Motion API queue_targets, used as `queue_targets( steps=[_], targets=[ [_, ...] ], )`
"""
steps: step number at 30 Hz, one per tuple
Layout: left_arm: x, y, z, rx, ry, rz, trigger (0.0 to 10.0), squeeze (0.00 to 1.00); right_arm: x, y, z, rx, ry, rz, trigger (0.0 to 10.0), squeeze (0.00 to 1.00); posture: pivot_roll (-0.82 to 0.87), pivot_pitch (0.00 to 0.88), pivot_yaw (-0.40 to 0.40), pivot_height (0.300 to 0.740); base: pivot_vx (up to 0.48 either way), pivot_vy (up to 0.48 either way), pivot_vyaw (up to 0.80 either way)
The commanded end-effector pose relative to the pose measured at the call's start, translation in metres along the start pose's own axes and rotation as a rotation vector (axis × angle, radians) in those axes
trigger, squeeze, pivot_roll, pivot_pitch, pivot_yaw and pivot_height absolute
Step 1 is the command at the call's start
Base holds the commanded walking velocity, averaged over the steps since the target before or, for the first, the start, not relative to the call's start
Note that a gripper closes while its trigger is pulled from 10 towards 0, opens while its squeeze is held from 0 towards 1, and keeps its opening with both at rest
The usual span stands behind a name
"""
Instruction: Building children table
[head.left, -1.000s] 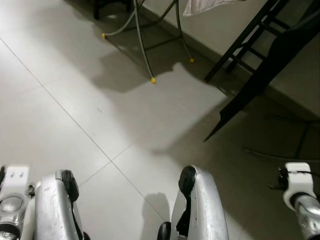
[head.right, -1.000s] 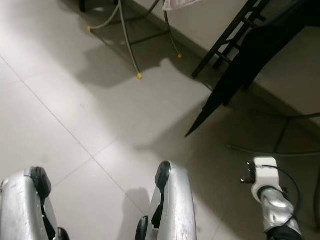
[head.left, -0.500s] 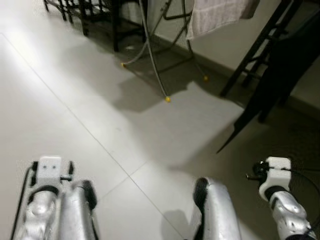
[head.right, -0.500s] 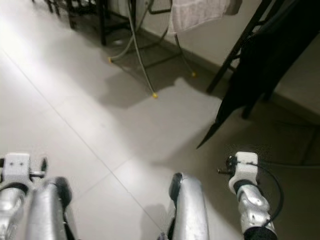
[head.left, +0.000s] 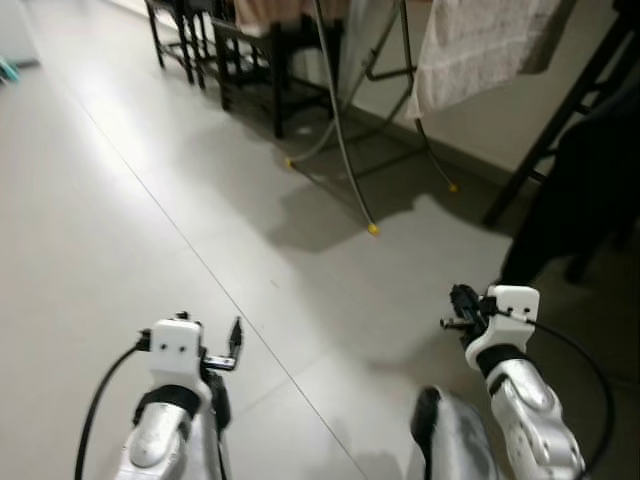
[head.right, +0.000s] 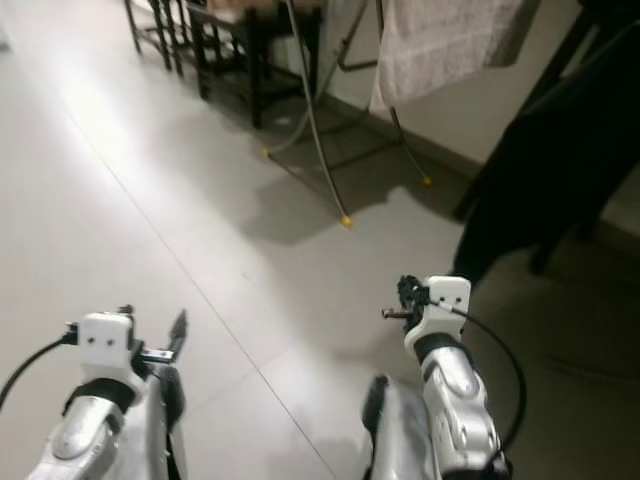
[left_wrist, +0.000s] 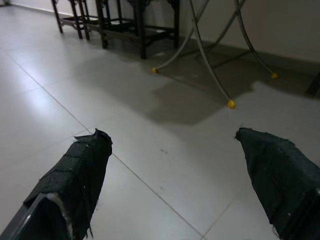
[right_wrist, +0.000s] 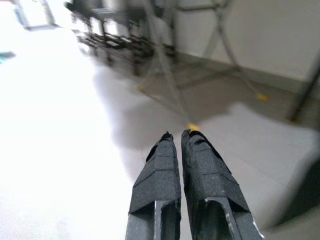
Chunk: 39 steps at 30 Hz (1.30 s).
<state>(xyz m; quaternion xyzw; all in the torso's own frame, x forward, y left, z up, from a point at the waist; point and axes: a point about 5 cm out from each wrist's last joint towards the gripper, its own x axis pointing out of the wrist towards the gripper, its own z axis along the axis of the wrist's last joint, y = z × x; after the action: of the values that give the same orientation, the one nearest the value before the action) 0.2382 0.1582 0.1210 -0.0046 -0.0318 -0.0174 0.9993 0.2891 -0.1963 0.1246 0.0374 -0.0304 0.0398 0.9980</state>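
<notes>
No text, label, brand, number or sign can be read in any of the views: nothing legible stands on the tiled floor (head.left: 120, 200), the hanging towel (head.left: 480, 45), the drying rack (head.left: 350, 130) or the dark furniture (head.left: 240, 50).

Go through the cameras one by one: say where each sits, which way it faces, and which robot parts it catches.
Left eye view: on the head, looking forward and down at the tiled floor and a drying rack with a towel; both silver arms show.
Right eye view: the other head eye, same scene.
Left wrist view: looks along the left tool, fingers spread wide, at the floor and rack legs.
Right wrist view: looks along the right tool, fingers together, blurred.
Shared: all four see the rack's yellow-tipped feet.
</notes>
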Motion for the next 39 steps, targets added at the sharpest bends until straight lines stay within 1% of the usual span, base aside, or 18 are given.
queue_targets(
  steps=[1, 3, 4, 5, 7, 10, 15, 18, 21, 28, 39],
  targets=[
    [-0.004, -0.008, -0.004, -0.022, 0.042, -0.03, 10.0, 0.0, -0.003, 0.013, 0.0, -0.005, 0.014, 0.037, 10.0, 0.0, 0.17, 0.0, -0.024, 0.395, 0.0, 0.0, 0.0],
    [-0.008, -0.018, -0.006, -0.026, 0.059, -0.065, 10.0, 0.0, -0.008, 0.028, -0.002, -0.003, 0.024, 0.071, 10.0, 0.0, 0.17, 0.0, -0.023, 0.405, 0.0, 0.0, 0.0],
    [-0.01, -0.022, -0.007, -0.023, 0.064, -0.08, 10.0, 0.0, -0.01, 0.033, -0.004, -0.003, 0.027, 0.081, 10.0, 0.0, 0.17, 0.0, -0.022, 0.41, 0.0, 0.0, 0.0],
    [-0.01, -0.022, -0.007, -0.023, 0.064, -0.08, 10.0, 0.0, -0.01, 0.033, -0.004, -0.003, 0.027, 0.081, 10.0, 0.0, 0.17, 0.0, -0.022, 0.41, 0.0, 0.0, 0.0],
    [-0.013, -0.029, -0.007, -0.042, 0.089, -0.098, 10.0, 0.0, -0.013, 0.041, -0.004, 0.004, 0.039, 0.088, 10.0, 0.0, 0.17, 0.0, -0.023, 0.42, 0.0, 0.0, 0.0],
    [-0.014, -0.034, -0.005, -0.06, 0.104, -0.116, 10.0, 0.0, -0.017, 0.046, -0.004, 0.007, 0.059, 0.086, 10.0, 0.0, 0.16, 0.0, -0.022, 0.435, 0.0, 0.0, 0.0],
    [-0.014, -0.039, -0.006, -0.071, 0.12, -0.128, 10.0, 0.0, -0.02, 0.053, -0.005, 0.003, 0.084, 0.092, 10.0, 0.0, 0.16, 0.0, -0.025, 0.45, 0.0, 0.0, 0.0],
    [-0.013, -0.042, -0.008, -0.072, 0.132, -0.13, 10.0, 0.0, -0.022, 0.057, -0.007, -0.03, 0.092, 0.116, 10.0, 0.0, 0.16, 0.0, -0.023, 0.46, 0.0, 0.0, 0.0],
    [-0.01, -0.047, -0.011, -0.077, 0.149, -0.141, 10.0, 0.0, -0.025, 0.062, -0.012, -0.036, 0.114, 0.134, 10.0, 0.0, 0.16, 0.0, -0.023, 0.475, 0.0, 0.0, 0.0],
    [-0.008, -0.05, -0.015, -0.08, 0.173, -0.154, 10.0, 0.0, -0.027, 0.064, -0.016, -0.043, 0.138, 0.126, 10.0, 0.0, 0.15, 0.0, -0.017, 0.5, 0.0, 0.0, 0.0],
    [-0.008, -0.05, -0.019, -0.088, 0.193, -0.158, 10.0, 0.0, -0.028, 0.063, -0.016, -0.06, 0.14, 0.103, 10.0, 0.0, 0.14, 0.0, -0.014, 0.53, 0.0, 0.0, 0.0]
  ],
)
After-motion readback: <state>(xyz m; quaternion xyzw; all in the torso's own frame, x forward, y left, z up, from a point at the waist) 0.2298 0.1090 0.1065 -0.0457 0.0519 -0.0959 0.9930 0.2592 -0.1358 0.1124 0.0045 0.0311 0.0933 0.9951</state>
